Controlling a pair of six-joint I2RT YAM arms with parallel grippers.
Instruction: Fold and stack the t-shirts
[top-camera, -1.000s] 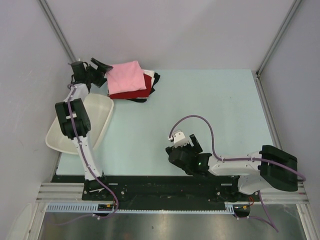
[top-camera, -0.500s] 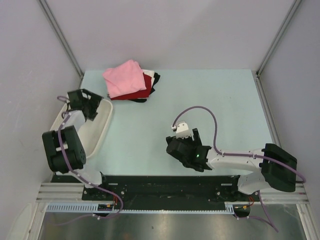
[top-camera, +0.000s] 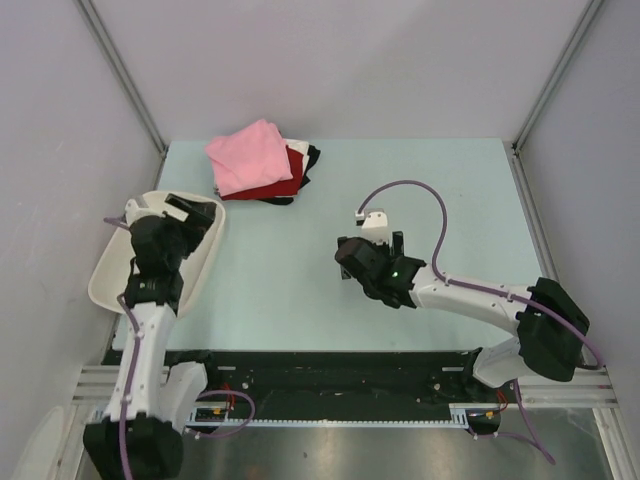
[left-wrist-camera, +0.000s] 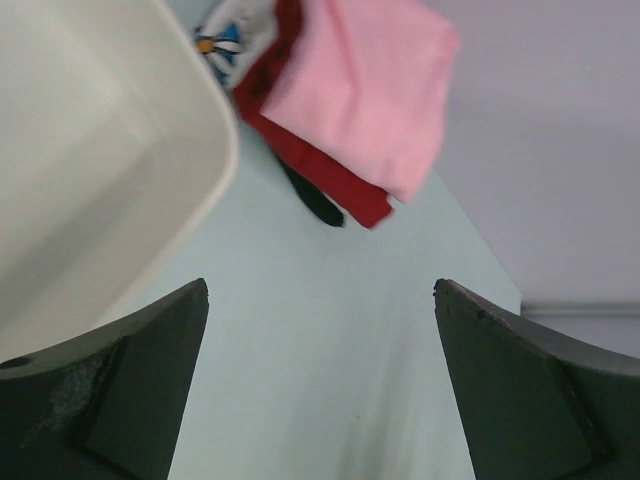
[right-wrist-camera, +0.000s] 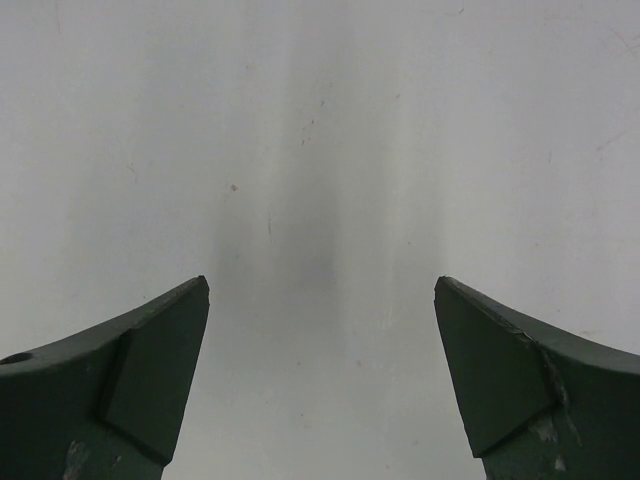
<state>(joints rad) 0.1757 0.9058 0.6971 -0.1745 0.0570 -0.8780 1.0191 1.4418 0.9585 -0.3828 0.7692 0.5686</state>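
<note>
The t-shirts lie folded in one stack at the table's back left: the light pink one (top-camera: 248, 155) on top, then dark red (top-camera: 272, 187), white (top-camera: 297, 160) and black (top-camera: 313, 155). The left wrist view shows the same stack ahead, with pink (left-wrist-camera: 370, 90), dark red (left-wrist-camera: 325, 170), black (left-wrist-camera: 322, 203) and a printed white bit (left-wrist-camera: 222, 42). My left gripper (top-camera: 193, 209) is open and empty over the tub's right rim, a short way in front of the stack (left-wrist-camera: 320, 290). My right gripper (top-camera: 348, 260) is open and empty over bare table at mid-table (right-wrist-camera: 322, 285).
A white plastic tub (top-camera: 115, 265) sits at the table's left edge, overhanging it; its rim fills the left of the left wrist view (left-wrist-camera: 90, 170). The pale green table top (top-camera: 450, 200) ends at metal frame posts and grey walls.
My left arm has drawn back from beside the stack toward the near edge and now sits over the tub's rim. My right gripper has moved a little away from the arm bases. The stack has not moved.
</note>
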